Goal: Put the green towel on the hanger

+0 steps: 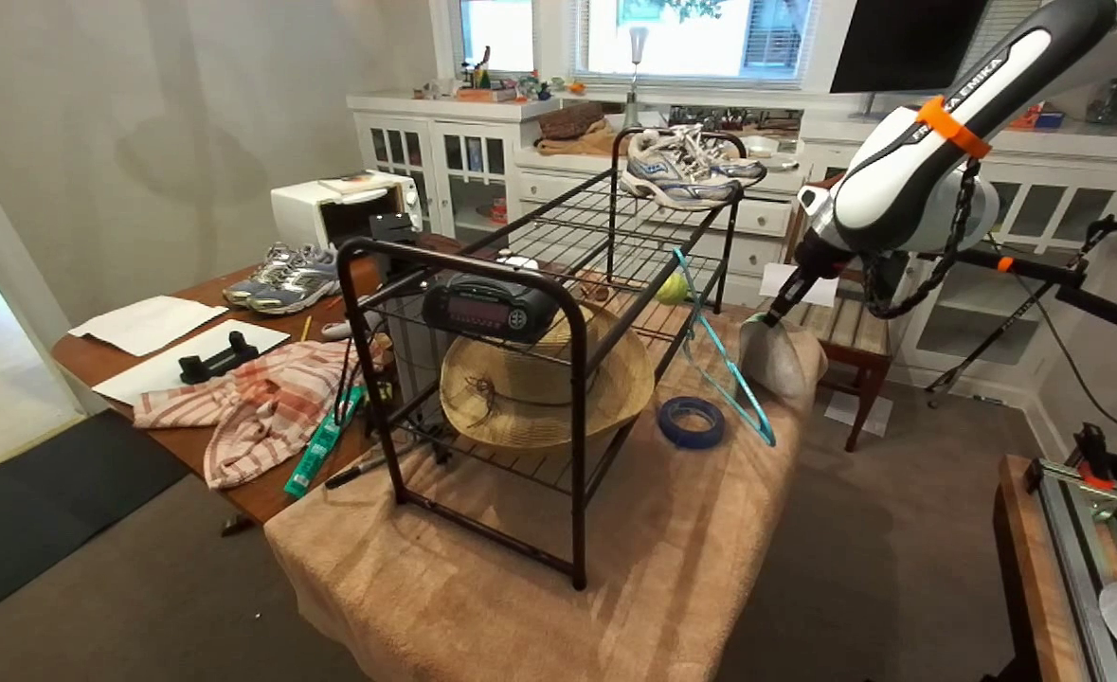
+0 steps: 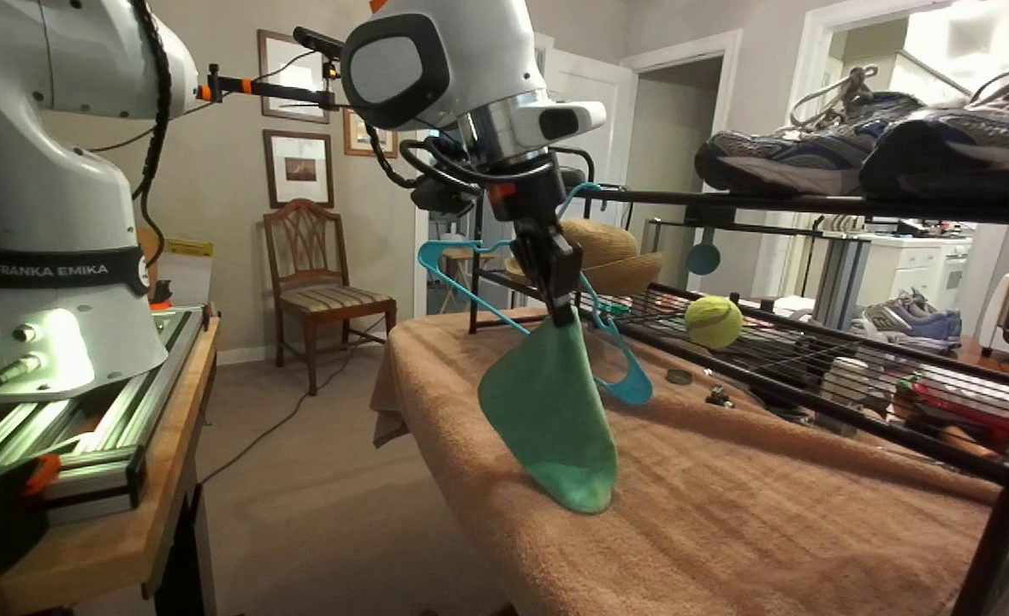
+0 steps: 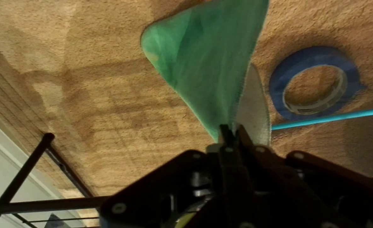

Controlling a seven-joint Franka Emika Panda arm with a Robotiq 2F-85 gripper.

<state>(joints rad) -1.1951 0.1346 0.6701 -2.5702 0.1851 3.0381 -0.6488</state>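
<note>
The jaws pinch the drooping green towel (image 2: 549,411); from them, in the wrist view, the hanger (image 3: 330,118) sits toward three o'clock, blue tape (image 3: 316,56) toward two.

Below the hand (image 2: 563,315) spreads the tan-draped counter (image 2: 752,530), with grey-brown carpet (image 2: 324,479) lower down beside it. Behind the hand, in an exterior view, stand a wooden chair (image 1: 850,332) with a striped seat and, farther back, white built-in cabinets (image 1: 765,216), some with paned fronts. High beyond the hand, above the cabinets, bright windows (image 1: 695,43) glow with daylight. In an exterior view, well behind the hand and left of it in the picture, a high-backed chair (image 2: 324,299) stands near a pale wall (image 2: 230,192) hung with framed pictures (image 2: 299,169). Behind and above the hand is a white door (image 2: 585,103), a shadowed doorway (image 2: 679,137) to its right in the picture.
</note>
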